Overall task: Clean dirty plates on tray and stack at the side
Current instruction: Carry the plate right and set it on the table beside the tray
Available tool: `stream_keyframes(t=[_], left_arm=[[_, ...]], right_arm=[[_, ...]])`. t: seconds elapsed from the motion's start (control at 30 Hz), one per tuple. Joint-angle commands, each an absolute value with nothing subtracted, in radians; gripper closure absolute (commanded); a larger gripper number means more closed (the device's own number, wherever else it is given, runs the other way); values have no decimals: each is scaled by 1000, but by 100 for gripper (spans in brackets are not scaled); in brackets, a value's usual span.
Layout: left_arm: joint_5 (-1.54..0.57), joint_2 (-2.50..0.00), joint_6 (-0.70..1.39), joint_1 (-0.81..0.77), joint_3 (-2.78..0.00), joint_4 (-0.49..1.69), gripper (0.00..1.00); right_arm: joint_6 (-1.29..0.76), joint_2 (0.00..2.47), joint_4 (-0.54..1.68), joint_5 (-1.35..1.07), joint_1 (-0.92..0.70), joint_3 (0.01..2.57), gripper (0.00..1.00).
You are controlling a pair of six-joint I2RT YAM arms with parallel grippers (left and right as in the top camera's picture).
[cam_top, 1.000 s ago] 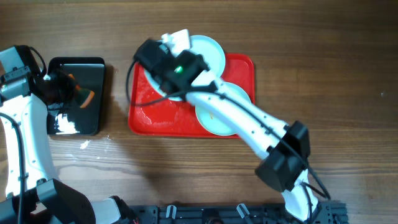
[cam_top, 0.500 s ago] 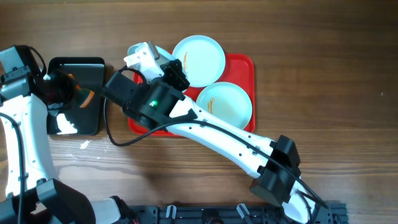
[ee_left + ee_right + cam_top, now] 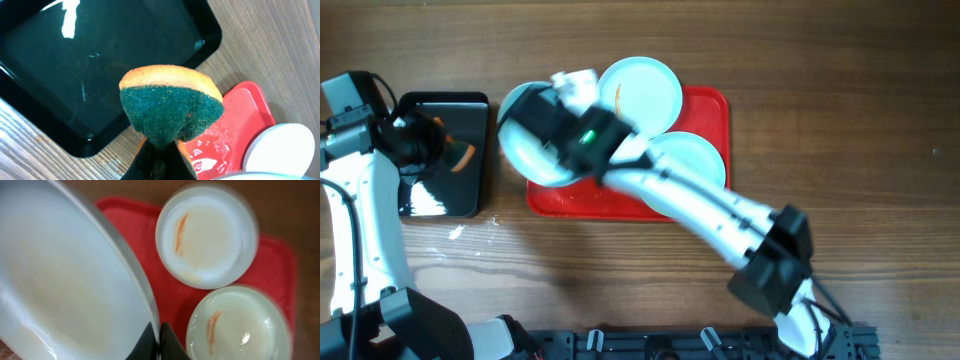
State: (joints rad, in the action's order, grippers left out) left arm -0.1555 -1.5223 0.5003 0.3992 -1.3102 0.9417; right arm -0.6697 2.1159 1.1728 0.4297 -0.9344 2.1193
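Note:
My right gripper (image 3: 563, 128) (image 3: 159, 339) is shut on the rim of a pale plate (image 3: 523, 140) (image 3: 65, 280) and holds it tilted over the left end of the red tray (image 3: 705, 105) (image 3: 130, 215). Two more plates lie on the tray, one at the back (image 3: 642, 92) (image 3: 207, 232) and one at the right (image 3: 692, 160) (image 3: 237, 325), each with an orange smear. My left gripper (image 3: 438, 148) (image 3: 160, 150) is shut on a green and orange sponge (image 3: 170, 107) above the black tray's right edge.
A glossy black tray (image 3: 445, 155) (image 3: 90, 65) lies at the left on the wooden table. The red tray's left part is wet with droplets (image 3: 215, 147). Small drops lie on the wood below the black tray (image 3: 460, 232).
My right gripper has carried the plate from the tray's back left leftwards, out over the tray's left edge. The left arm has stayed in place.

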Motion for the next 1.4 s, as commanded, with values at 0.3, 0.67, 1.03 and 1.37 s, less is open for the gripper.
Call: stream_keyframes(t=[0.3, 0.67, 1.03, 1.37], left_arm=[[-167, -1522, 448, 192, -1299, 897, 96], [-167, -1522, 318, 74, -1299, 864, 96], [-167, -1522, 318, 74, -1299, 864, 96], [-167, -1523, 318, 74, -1299, 864, 96]], right_arm=[[-409, 2041, 1444, -237, 17, 2102, 96], [-446, 2042, 1126, -171, 326, 1608, 96], [-304, 2012, 1171, -577, 319, 1603, 40], [-495, 1974, 743, -146, -289, 1603, 1]])
